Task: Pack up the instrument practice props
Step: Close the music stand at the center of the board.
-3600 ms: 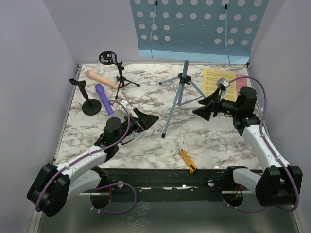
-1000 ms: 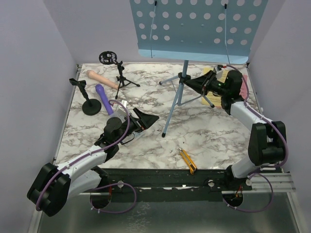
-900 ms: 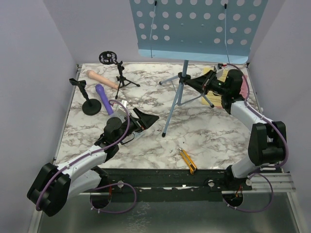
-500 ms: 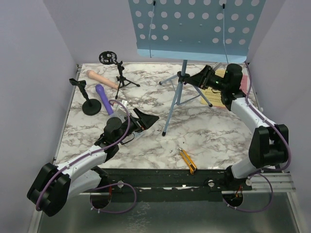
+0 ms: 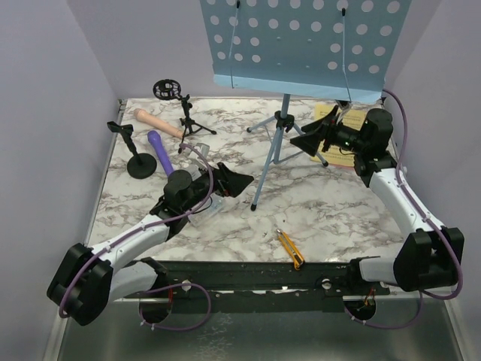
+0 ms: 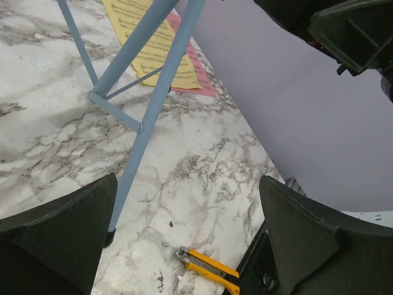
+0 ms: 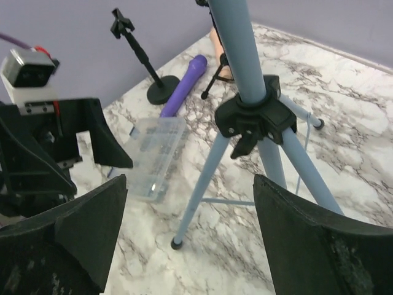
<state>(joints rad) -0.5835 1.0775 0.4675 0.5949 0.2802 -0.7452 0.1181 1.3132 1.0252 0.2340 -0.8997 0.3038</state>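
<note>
The light-blue perforated music rack [image 5: 301, 41] stands on its tripod pole [image 5: 279, 139] at the back middle. My right gripper [image 5: 314, 140] is open and empty, just right of the tripod hub [image 7: 255, 120]. My left gripper [image 5: 233, 183] is open and empty, left of the front tripod leg [image 6: 159, 104]. The beige microphone [image 5: 156, 122] and purple microphone [image 5: 160, 150] lie at the back left. Beside them are a round-base mic mount [image 5: 135, 154] and a small tripod mount [image 5: 180, 109]. Yellow and pink sheet-music pages [image 5: 342, 143] lie at the back right, partly hidden by my right arm.
A clear plastic box [image 7: 153, 157] lies under my left gripper. A yellow-and-black utility knife [image 5: 289, 250] lies near the table's front edge. Purple walls close in the left, back and right sides. The tripod legs spread across the middle of the table.
My right gripper rose from the sheet-music pages to the tripod hub, then drew back a little to the right. My left gripper turned a little, nearly in place.
</note>
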